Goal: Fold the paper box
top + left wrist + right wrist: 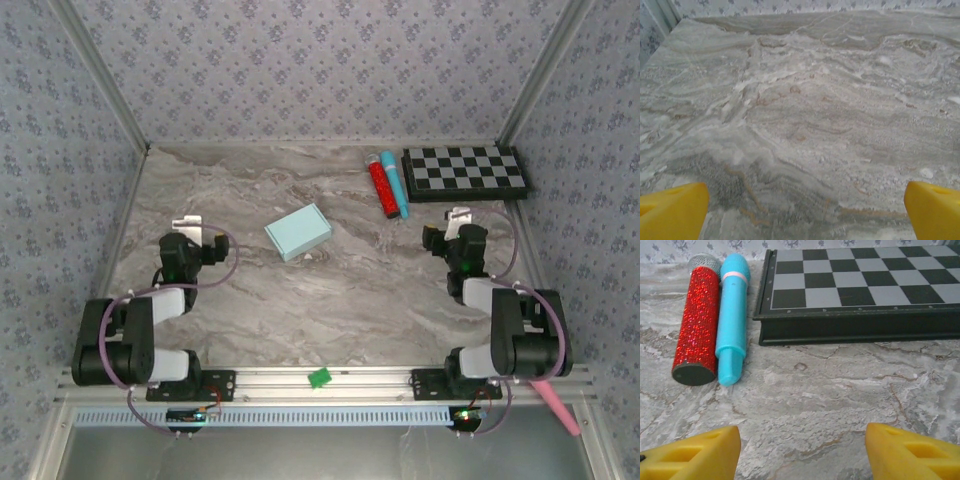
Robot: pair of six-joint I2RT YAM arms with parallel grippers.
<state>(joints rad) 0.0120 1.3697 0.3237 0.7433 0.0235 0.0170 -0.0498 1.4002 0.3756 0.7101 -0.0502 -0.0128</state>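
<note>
paper box [298, 232] lies closed as a small rectangular block mid-table, skewed, between the arms and well apart from both. left arm [150, 302] folded back with elbow near its base, left gripper [189, 224] low over bare marble table [800, 100], fingers spread wide, holding nothing. right arm [490, 292] mirrors it, right gripper [802, 452] faces red glitter mic [697, 322], blue mic [733, 315] and chessboard [860, 285], fingers apart, empty

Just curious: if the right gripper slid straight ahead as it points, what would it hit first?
Likely the chessboard, near edge first; the red microphone and blue microphone lie left of that line.
</note>
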